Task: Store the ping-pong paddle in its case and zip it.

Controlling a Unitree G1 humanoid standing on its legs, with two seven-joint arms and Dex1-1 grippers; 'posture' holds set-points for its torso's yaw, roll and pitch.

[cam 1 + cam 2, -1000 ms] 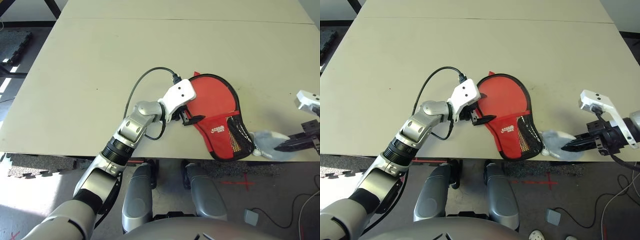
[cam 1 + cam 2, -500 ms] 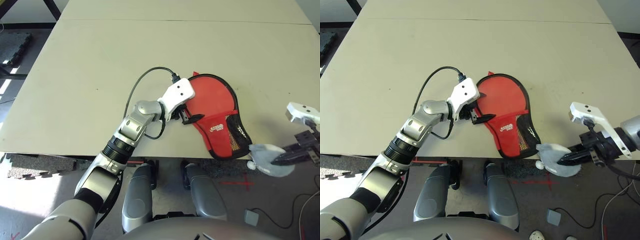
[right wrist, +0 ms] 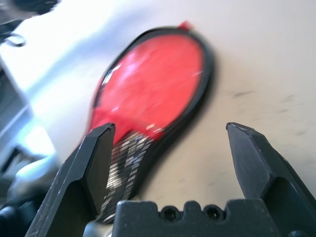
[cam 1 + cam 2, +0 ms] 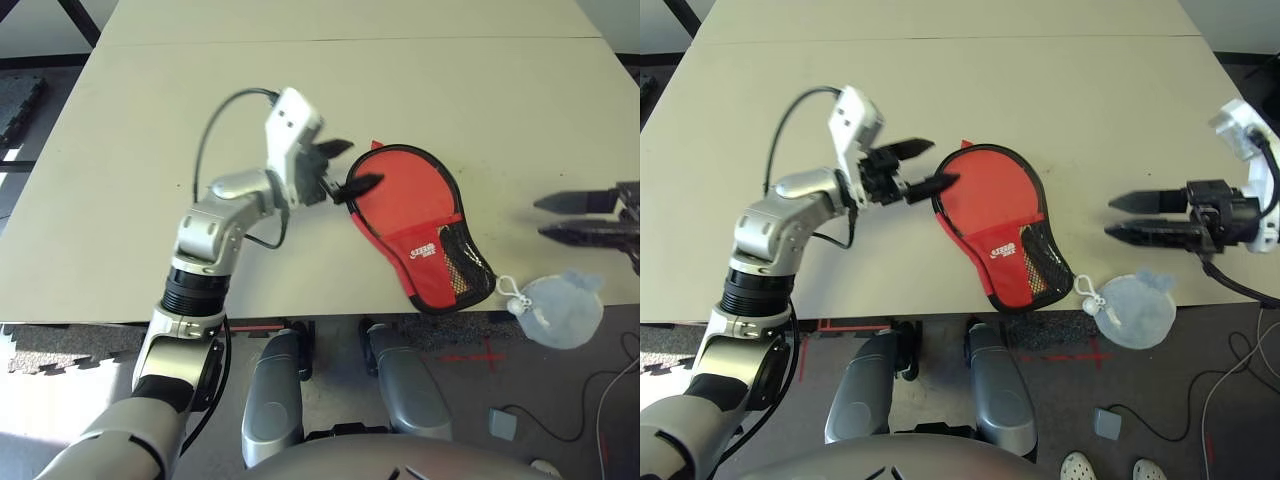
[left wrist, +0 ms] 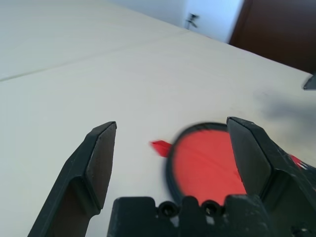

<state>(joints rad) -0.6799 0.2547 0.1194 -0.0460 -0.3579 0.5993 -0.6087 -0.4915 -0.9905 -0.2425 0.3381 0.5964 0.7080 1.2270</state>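
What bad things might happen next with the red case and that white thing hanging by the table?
1. The whitish plush charm is off the table edge, below the open right gripper; it will probably stay hanging from the case by its cord.
2. The case lies with its narrow end at the table's near edge, so a careless nudge might push it over.
3. The left gripper, open, hangs beside the case's rim and might snag the zipper edge.
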